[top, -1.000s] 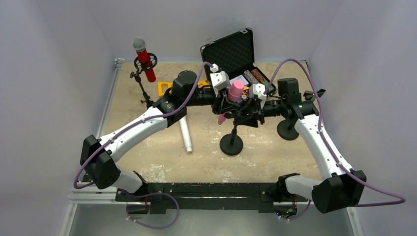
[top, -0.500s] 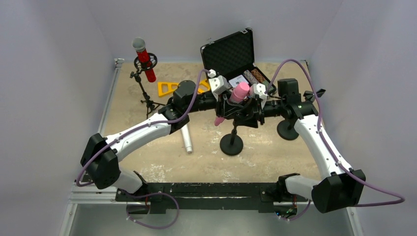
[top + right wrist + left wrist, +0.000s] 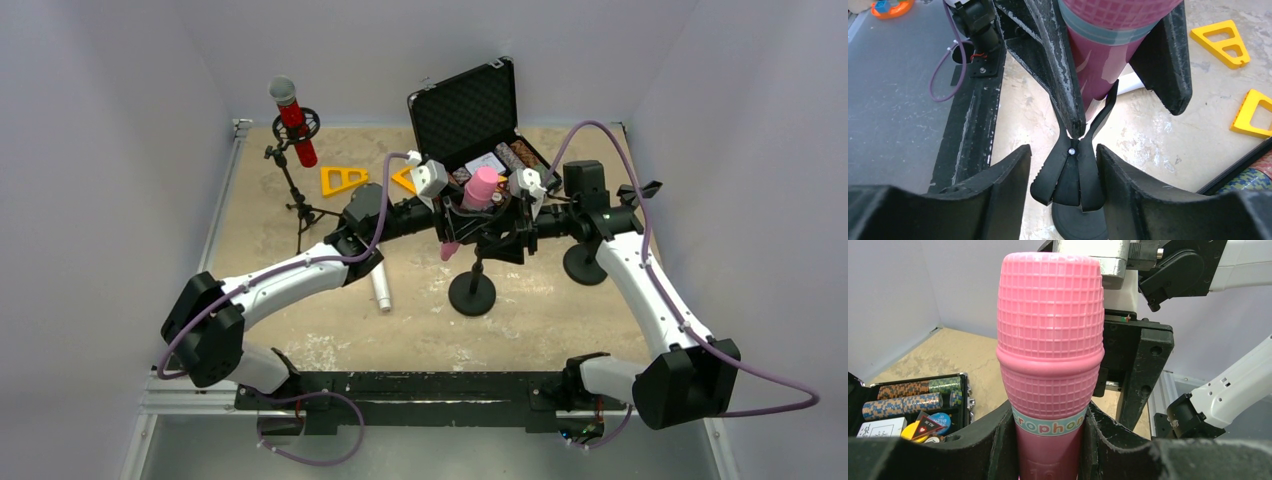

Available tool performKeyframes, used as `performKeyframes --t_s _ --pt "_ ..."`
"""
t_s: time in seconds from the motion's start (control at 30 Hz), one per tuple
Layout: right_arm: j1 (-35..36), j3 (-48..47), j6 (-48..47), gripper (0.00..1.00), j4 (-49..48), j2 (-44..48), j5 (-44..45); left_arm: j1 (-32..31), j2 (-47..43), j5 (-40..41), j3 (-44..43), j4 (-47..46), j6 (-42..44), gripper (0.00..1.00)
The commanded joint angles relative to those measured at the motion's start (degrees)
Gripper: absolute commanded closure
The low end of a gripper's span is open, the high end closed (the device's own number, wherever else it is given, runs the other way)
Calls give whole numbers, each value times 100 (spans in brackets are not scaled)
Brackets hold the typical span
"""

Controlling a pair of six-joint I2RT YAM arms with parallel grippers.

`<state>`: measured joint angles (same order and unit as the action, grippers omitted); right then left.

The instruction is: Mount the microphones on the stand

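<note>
Left gripper (image 3: 1048,442): jaws closed to a narrow gap on the pink mic (image 3: 1050,340). The two fingers (image 3: 998,445) clamp its shaft just under the label band, with the waffle-patterned head upright above them. In the top view this pair sits a little right of frame centre, the pink mic (image 3: 480,187) tilted with its head up and right and its tail down and left. It is directly over the stand (image 3: 472,292), whose round base rests on the table (image 3: 560,330). Right gripper (image 3: 1064,172): jaws about half closed around the stand's clip (image 3: 1070,177). Both pads have eased open around the clip's lower tabs, one on each side. The clip's upper prongs are spread in a V, and the mic's tail reaches down into that V in the upper middle of the right wrist view. We cannot tell whether the tail touches the prongs, since one prong is hidden behind a left finger. Other mics: the red mic (image 3: 292,118) is seated in a tripod (image 3: 296,195) at upper left. The white mic (image 3: 380,285) lies flat on the table left of centre, its upper end under the left arm. An open case (image 3: 470,100) stands at top centre.
</note>
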<state>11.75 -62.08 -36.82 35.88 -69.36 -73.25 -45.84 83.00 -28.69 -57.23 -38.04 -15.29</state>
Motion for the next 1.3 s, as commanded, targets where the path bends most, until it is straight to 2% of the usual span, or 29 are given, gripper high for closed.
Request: performKeyframes --t_s 0.0,0.13,0.2,0.37,0.4,0.47,0.63,0.7,0.73,0.83,0.9,1.03,1.27 --pt "21 57 171 43 -64 55 -284 -31 6 85 123 -391 -228 100" --pt "20 56 166 39 -54 54 -265 -30 35 86 209 -595 -276 100" --pt "18 41 154 43 -36 34 -244 -40 103 11 176 -648 -298 100" --pt "21 -89 9 88 199 -112 -280 -91 226 14 128 -901 -310 100" --pt "21 -107 -26 94 257 -134 -292 -91 248 27 144 -1009 -335 100" --pt "16 -111 -2 99 276 -170 -292 -104 285 74 206 -1289 -377 100" --pt "20 -80 108 100 183 -192 -347 -213 421 145 192 -1680 -475 100" --pt "20 -68 195 96 116 -199 -364 -283 489 168 154 -1769 -506 100" --pt "21 -59 301 88 51 -200 -361 -304 511 189 163 -1829 -535 100" --pt "-31 -58 295 46 115 -146 -327 -311 484 305 359 -2027 -576 100" --pt "-114 -57 203 34 196 -66 -332 -303 388 396 497 -2033 -512 100" --pt "-262 -192 -566 24 721 -35 -317 -294 239 460 633 -1993 -411 100" --pt "-513 -543 -1677 23 1866 -263 -391 -288 149 471 695 -1970 -317 100"
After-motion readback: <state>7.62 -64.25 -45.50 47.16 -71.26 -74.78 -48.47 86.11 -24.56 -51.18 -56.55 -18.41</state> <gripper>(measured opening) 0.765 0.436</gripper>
